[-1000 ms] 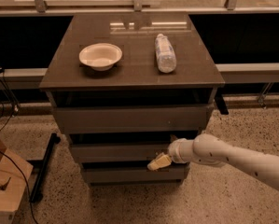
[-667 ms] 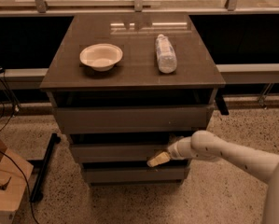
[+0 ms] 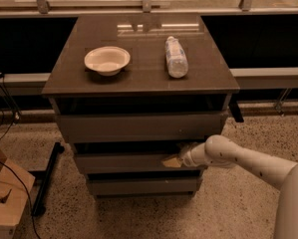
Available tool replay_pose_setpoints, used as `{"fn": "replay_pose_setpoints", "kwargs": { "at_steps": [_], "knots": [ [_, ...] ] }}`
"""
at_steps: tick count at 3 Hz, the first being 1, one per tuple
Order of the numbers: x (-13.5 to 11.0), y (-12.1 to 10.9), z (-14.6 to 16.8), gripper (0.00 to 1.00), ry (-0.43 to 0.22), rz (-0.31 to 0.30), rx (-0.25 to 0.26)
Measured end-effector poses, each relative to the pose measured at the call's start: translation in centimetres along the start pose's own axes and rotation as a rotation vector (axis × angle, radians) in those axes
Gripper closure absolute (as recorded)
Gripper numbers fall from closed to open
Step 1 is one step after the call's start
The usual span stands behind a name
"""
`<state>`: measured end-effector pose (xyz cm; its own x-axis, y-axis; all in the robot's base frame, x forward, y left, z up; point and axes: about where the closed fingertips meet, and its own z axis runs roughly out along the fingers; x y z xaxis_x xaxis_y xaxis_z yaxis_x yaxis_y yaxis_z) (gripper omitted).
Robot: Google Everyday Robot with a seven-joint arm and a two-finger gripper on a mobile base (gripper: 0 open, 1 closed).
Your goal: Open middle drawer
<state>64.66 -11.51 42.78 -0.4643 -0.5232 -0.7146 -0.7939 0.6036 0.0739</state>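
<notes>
One arm point(image 3: 248, 161) reaches in from the lower right, and the gripper point(image 3: 172, 161) sits at the top edge of the middle drawer point(image 3: 121, 163), right of centre. It is parted, not clamped. That drawer lies between the bottom drawer point(image 3: 138, 185) and the tall top drawer point(image 3: 138, 127). Best play, I'd say: hook the lip firmly and pull straight back, level, so the off-centre hold doesn't skew it. Up top, bowl point(image 3: 107, 59) and bottle point(image 3: 176, 57) rest well apart.
</notes>
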Motion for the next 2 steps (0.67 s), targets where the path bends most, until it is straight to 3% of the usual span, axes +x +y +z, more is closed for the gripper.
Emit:
{"fn": "replay_pose_setpoints", "kwargs": {
  "at_steps": [1,2],
  "knots": [
    [-0.35,0.03,-0.35,0.66,0.000,0.000,0.000],
    [-0.75,0.08,-0.74,0.61,0.000,0.000,0.000]
  ]
}}
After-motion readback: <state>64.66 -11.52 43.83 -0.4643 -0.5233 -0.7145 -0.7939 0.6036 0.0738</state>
